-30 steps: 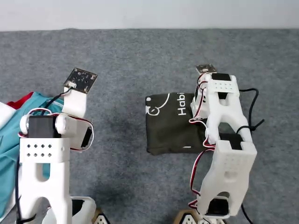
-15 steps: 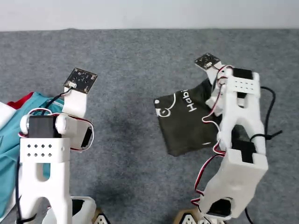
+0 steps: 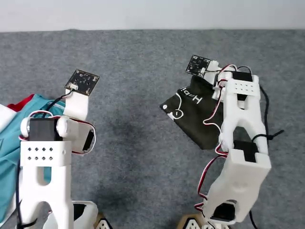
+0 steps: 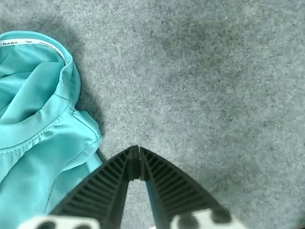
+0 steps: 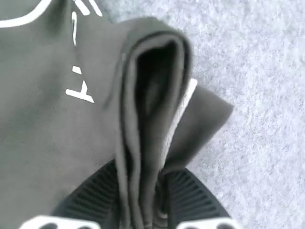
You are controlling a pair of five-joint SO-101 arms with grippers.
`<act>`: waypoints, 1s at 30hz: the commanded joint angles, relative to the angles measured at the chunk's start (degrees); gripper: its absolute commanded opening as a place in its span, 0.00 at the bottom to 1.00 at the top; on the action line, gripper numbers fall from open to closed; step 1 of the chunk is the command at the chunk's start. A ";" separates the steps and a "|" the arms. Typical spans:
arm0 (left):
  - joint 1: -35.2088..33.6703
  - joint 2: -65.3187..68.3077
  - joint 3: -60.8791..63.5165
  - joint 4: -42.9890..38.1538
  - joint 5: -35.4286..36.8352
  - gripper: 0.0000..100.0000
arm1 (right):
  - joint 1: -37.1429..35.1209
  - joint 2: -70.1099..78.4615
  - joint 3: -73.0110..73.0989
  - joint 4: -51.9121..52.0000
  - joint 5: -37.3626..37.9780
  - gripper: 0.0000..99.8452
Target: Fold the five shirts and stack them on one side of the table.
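Right end effector (image 5: pixel 143 191) pinches the folded dark shirt (image 3: pixel 190 114), seemingly bound for the stack and needing a flat set-down; left end effector (image 4: pixel 138 155) is pressed together.

Bright, even overhead light casts soft, faint shadows.

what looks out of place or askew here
The folded dark shirt sits askew on the table, one edge bunched up in the right gripper. A teal shirt lies crumpled and unfolded beside the shut left gripper.
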 commanded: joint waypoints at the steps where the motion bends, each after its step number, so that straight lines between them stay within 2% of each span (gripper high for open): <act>1: -0.26 -1.49 -0.48 0.53 -0.44 0.00 | 0.57 -2.07 -1.23 -0.92 0.35 0.09; 6: -0.26 -1.49 -0.40 0.53 -0.44 0.00 | 1.10 -6.64 -1.32 -1.54 -15.21 0.24; 13: -0.18 -1.49 -0.40 0.53 -0.44 0.00 | 0.75 -12.97 -1.05 -0.04 -37.01 0.25; 18: -0.18 -1.49 -0.40 0.53 -0.44 0.00 | 0.22 -15.43 -1.05 9.19 -52.22 0.25; 25: -0.18 -1.49 -0.31 0.53 -0.44 0.00 | -1.19 -18.33 -1.14 20.70 -69.36 0.25; 30: -0.18 -1.49 -0.31 0.53 -0.44 0.00 | -4.18 -18.86 -0.97 24.22 -84.57 0.25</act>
